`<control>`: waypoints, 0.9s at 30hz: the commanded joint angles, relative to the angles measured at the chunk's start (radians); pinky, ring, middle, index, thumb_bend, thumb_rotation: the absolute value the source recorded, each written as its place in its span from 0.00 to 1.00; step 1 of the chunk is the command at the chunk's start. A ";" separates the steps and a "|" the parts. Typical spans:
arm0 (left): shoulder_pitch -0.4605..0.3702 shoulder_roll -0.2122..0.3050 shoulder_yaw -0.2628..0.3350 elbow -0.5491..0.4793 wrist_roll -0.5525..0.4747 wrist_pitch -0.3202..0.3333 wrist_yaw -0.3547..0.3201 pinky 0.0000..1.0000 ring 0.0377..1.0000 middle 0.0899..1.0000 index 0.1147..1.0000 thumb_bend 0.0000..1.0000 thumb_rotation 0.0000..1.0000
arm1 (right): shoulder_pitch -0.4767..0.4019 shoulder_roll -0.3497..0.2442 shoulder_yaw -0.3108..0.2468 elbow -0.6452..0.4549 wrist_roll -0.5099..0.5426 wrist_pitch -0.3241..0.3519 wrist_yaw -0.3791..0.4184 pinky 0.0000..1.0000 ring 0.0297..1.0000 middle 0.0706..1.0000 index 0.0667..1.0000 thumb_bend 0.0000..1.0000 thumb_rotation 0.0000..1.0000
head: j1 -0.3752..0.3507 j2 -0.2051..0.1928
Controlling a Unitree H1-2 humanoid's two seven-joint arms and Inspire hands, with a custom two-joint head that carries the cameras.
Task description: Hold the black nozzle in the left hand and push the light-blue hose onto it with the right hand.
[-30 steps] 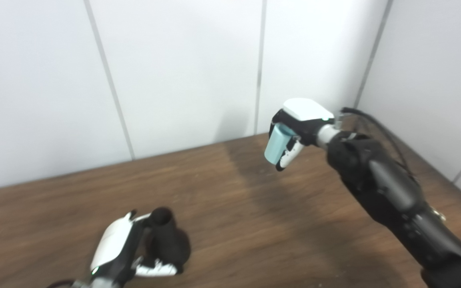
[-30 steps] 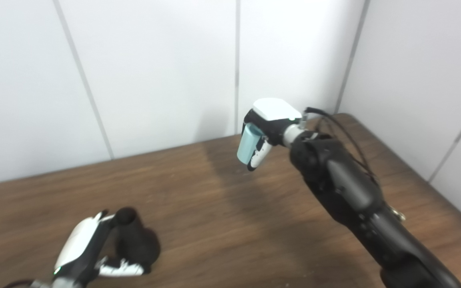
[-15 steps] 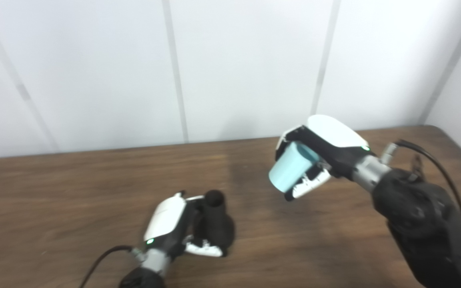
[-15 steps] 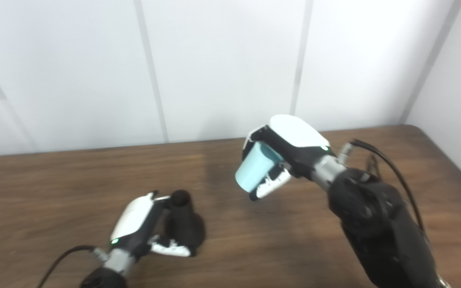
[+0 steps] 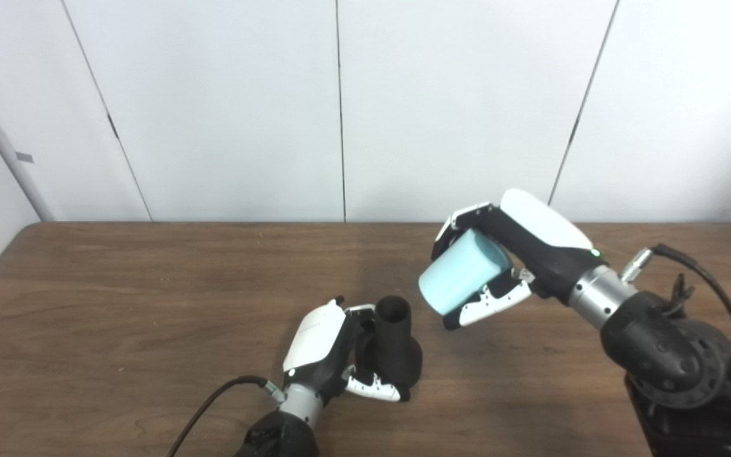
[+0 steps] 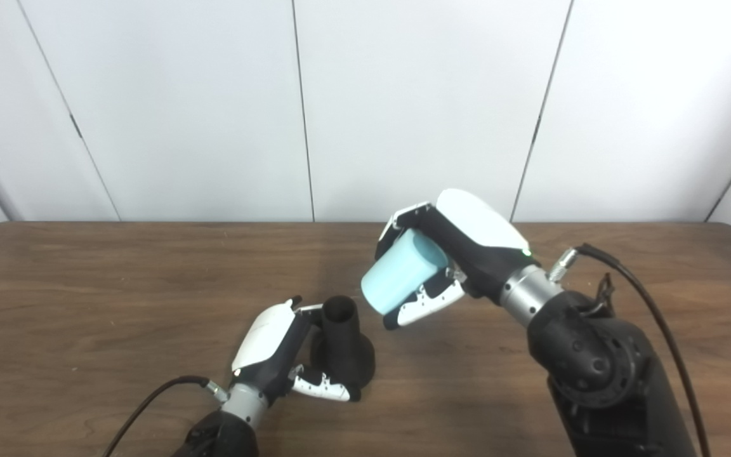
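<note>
A black nozzle (image 5: 394, 346) stands upright on the brown table (image 5: 118, 298), its narrow open end facing up and its wide base down. My left hand (image 5: 327, 355) is shut on its lower part, fingers wrapped around the base. A short light-blue hose piece (image 5: 460, 279) is held in the air to the right of and slightly above the nozzle. My right hand (image 5: 505, 254) is shut on it, with its open end tilted down and left toward the nozzle top. A small gap separates hose and nozzle.
White wall panels (image 5: 340, 108) rise just behind the table's far edge. A black cable (image 5: 702, 279) runs along my right forearm, and another cable (image 5: 207, 400) trails from my left wrist.
The camera has swung left, so the whole scene shifted. My right hand with the hose has come up and nearer the nozzle, tilting the hose's open end toward it. The left hand kept its hold.
</note>
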 commanded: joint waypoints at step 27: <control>0.061 -0.019 -0.069 0.093 -0.019 0.062 -0.144 1.00 0.65 0.43 0.42 0.52 0.00 | 0.019 0.026 0.094 0.070 -0.005 -0.088 -0.148 0.30 0.40 0.46 0.47 0.50 0.00 | 0.011 0.001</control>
